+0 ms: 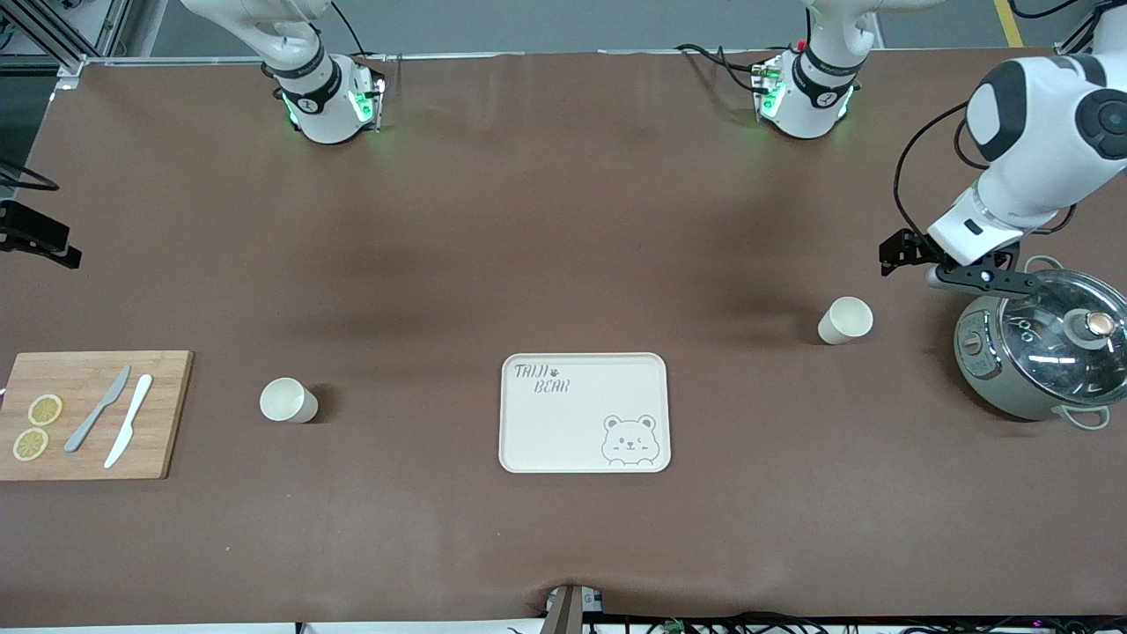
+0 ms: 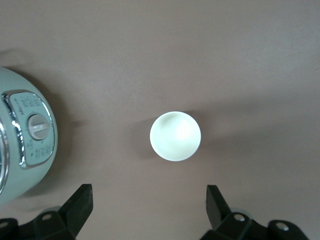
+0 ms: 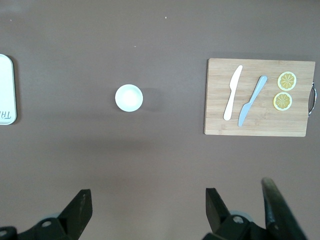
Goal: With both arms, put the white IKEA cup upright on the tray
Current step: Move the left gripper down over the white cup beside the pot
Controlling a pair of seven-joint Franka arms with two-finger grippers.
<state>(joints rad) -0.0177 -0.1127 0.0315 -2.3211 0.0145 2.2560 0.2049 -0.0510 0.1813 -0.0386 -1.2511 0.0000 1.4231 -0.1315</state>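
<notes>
Tray [image 1: 585,412]: nearest the front camera, flat on the table at mid-length, bare, its bear drawing at the corner toward the left arm's end. Cup A [image 1: 845,320]: upright on the table toward the left arm's end, farther from the camera than the tray and just beside the cooker [image 1: 1039,357]; seen from above in the left wrist view [image 2: 175,136]. Cup B [image 1: 288,401]: upright between the tray and the board [image 1: 92,414], which carries two knives [image 1: 113,418] and two lemon slices [image 1: 37,426]. Left gripper [image 1: 907,255]: over the table near cup A, fingers [image 2: 80,202] spread wide, grasping nothing. Right gripper [image 3: 147,212]: high over the table near cup B [image 3: 129,97], fingers likewise spread, grasping nothing.
</notes>
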